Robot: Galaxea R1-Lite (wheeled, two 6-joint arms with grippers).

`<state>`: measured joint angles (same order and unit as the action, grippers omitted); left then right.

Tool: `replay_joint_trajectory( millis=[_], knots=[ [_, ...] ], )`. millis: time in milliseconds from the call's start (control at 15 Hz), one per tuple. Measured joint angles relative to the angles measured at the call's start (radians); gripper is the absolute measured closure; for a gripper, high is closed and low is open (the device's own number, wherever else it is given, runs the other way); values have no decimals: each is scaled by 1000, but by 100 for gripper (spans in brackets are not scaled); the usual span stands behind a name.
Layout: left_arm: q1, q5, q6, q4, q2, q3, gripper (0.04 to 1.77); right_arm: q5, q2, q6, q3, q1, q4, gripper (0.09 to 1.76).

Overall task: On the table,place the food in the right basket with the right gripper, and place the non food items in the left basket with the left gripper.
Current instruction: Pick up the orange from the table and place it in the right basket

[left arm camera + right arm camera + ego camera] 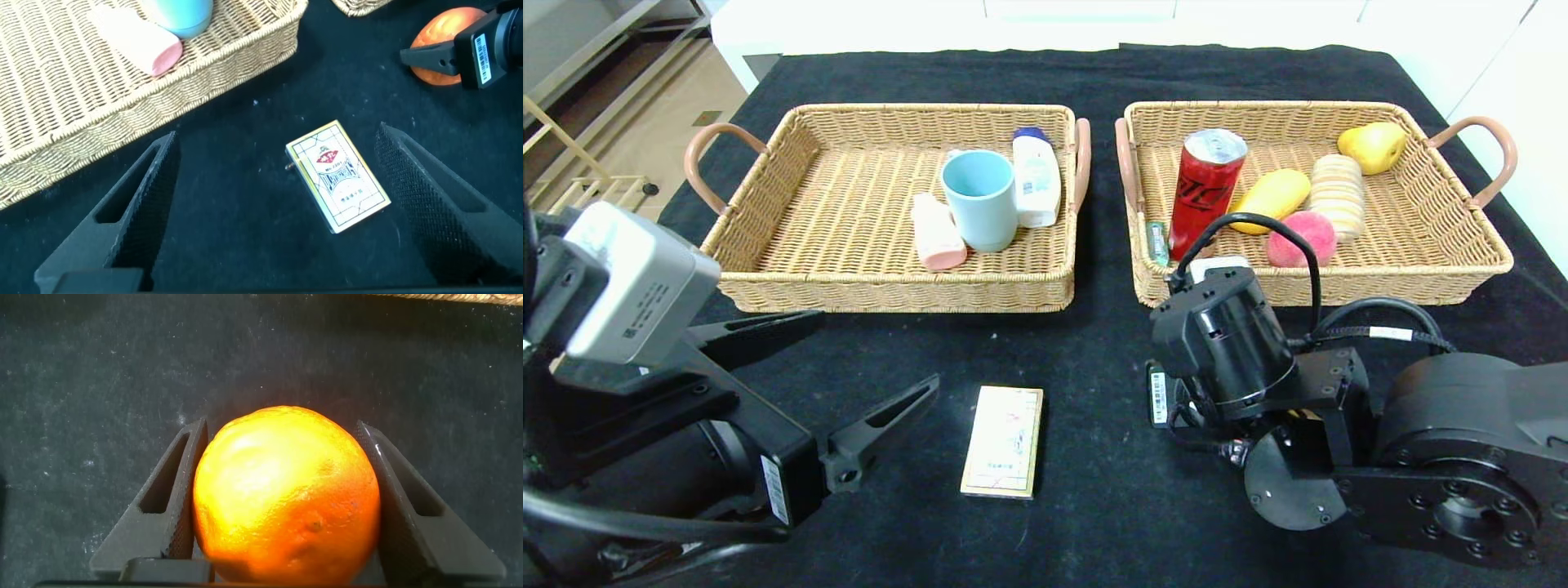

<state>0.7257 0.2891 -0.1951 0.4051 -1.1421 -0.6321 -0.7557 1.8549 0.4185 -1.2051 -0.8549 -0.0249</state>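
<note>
An orange (286,494) sits between the fingers of my right gripper (279,431), which is shut on it just above the black table, in front of the right basket (1323,286). In the head view the right wrist hides the orange; the left wrist view shows the orange (445,45) beside a right finger. A flat card box (1003,441) lies on the table's front middle. My left gripper (849,371) stands open to the left of it, well above the table. In the left wrist view the card box (337,175) lies ahead of the left gripper (278,204), nearer one finger.
The left basket (890,290) holds a blue cup (980,198), a pink bottle (937,233) and a white bottle (1037,175). In the right basket are a red can (1205,188), a yellow fruit (1272,198), a pink peach (1303,238), stacked biscuits (1338,194) and a pear (1372,147).
</note>
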Motion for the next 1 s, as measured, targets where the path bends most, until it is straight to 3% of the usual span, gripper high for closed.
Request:
replay_joint_trajectory(
  millis=[1000],
  knots=[
    [0,2,0,4,-5,0,9,-6,-85,-40,19,-29,19,63]
  ],
)
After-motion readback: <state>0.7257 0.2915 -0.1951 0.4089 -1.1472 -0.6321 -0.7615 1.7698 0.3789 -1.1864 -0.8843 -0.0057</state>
